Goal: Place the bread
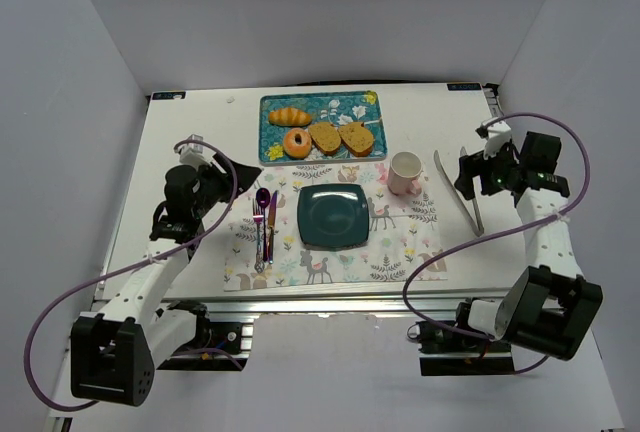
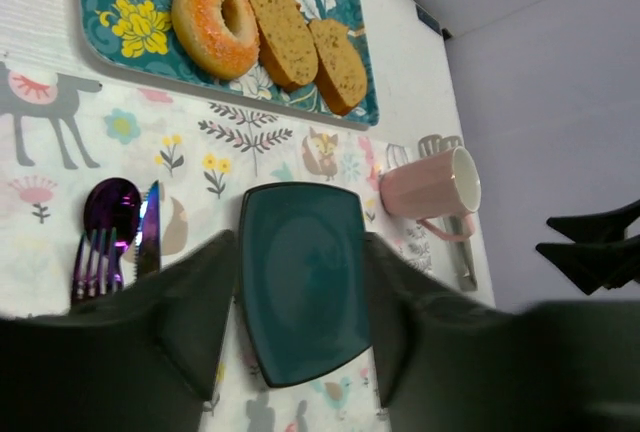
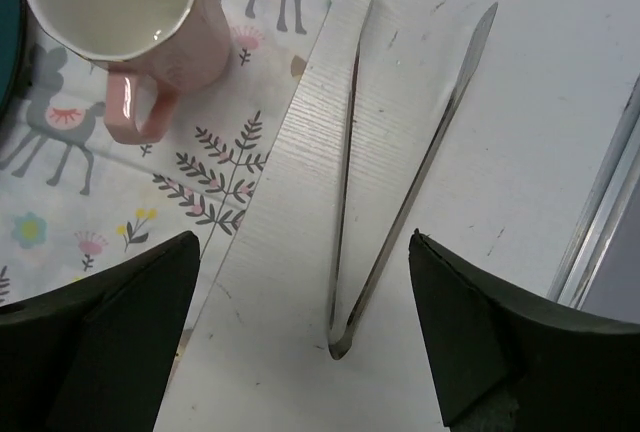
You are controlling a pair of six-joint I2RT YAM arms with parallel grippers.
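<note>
Two brown bread slices (image 1: 340, 137) lie on the teal floral tray (image 1: 273, 145) at the back, beside a sugared doughnut (image 1: 297, 142) and a croissant (image 1: 290, 116). The slices (image 2: 305, 44) and doughnut (image 2: 213, 8) also show in the left wrist view. A dark teal square plate (image 1: 333, 214) sits empty on the placemat (image 1: 400, 252). Metal tongs (image 1: 462, 192) lie on the table right of the mat. My left gripper (image 1: 238, 174) is open and empty, left of the plate (image 2: 300, 277). My right gripper (image 1: 468, 177) is open and empty above the tongs (image 3: 395, 187).
A pink mug (image 1: 404, 172) stands at the mat's back right corner, close to the tongs. A purple fork, knife and spoon (image 1: 264, 225) lie left of the plate. White walls enclose the table on three sides.
</note>
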